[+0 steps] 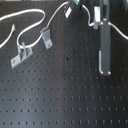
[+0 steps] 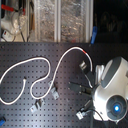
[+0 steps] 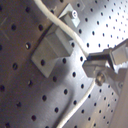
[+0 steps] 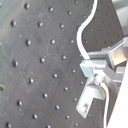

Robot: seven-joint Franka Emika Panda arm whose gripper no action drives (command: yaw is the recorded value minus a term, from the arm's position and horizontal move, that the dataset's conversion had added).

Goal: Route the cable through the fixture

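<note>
Gripper: in both wrist views the gripper (image 4: 98,70) (image 3: 98,67) has its grey fingertips pressed together, pinching the cable (image 4: 82,37) (image 3: 75,32), which enters on one side and leaves on the other.
Hidden at the grip: the fingertips cover the stretch of cord between them, and blur hides the exact contact.
Fixture: the fixture (image 4: 89,98) (image 3: 50,50) is a pale-grey clip just beside the fingertips. Its narrow base lies flat on the board and has a screw hole.
Cable at fixture: in the first wrist view the cord crosses the clip's upper edge. I cannot tell whether it sits in the fork.
Fixture on board: in the second exterior view the fixture (image 2: 81,65) lies at 4 o'clock from picture centre.
Arm: the white arm (image 2: 114,95) fills 4 to 5 o'clock, is cut off by the frame and covers part of the gripper.
Cable's look: thin and white, in loose loops from 8 o'clock up and across (image 2: 47,67). Its red band (image 2: 85,51) is at 12 o'clock from the fixture.
Other clips: the squat clip (image 2: 54,92) (image 1: 46,36) and the two-pin bracket (image 2: 37,106) (image 1: 22,54) stand well apart from the gripper.
Unclear: a long grey bar (image 1: 105,50). I cannot tell what it belongs to.
Open room: the black board (image 1: 65,100) stretches toward 6 o'clock in the first exterior view.
Far edge: the board ends at 12 o'clock below blurred clear bins (image 2: 60,20).
</note>
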